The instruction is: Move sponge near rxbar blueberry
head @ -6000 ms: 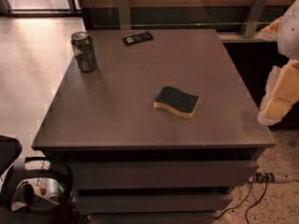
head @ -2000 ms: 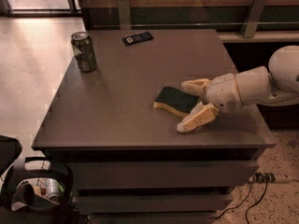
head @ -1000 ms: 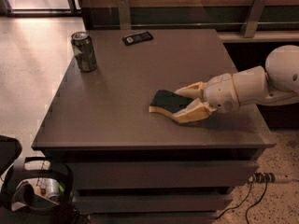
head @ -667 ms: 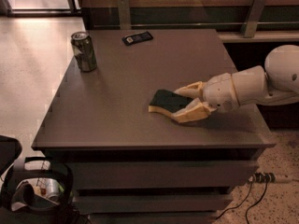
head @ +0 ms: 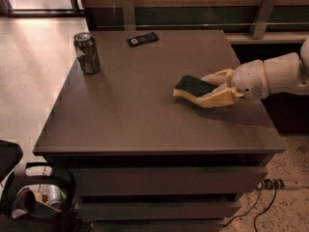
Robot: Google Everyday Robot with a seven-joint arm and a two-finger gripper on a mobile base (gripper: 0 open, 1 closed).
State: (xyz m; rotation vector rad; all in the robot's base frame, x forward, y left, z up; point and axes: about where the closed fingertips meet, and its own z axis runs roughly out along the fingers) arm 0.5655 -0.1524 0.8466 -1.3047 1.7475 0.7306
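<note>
Since a moment ago the sponge [head: 192,87] and the gripper [head: 208,90] sit a little farther right and higher in the view, so the sponge looks lifted or dragged from where it lay. At the far left of the surface [head: 135,124] stands a drink can [head: 87,52], upright. Right of it, close to the far edge, lies the rxbar blueberry [head: 142,38], flat and well apart from the sponge. The sponge is right of centre, and the jaws are closed on its right end, one above and one below, with most of it sticking out to the left. That end-on hold is the main risk: the soft foam may squash and slip out, or droop and catch the surface on the way. A low approach could also push the thin bar over the far edge, and too wide a swing left could tip the can.
</note>
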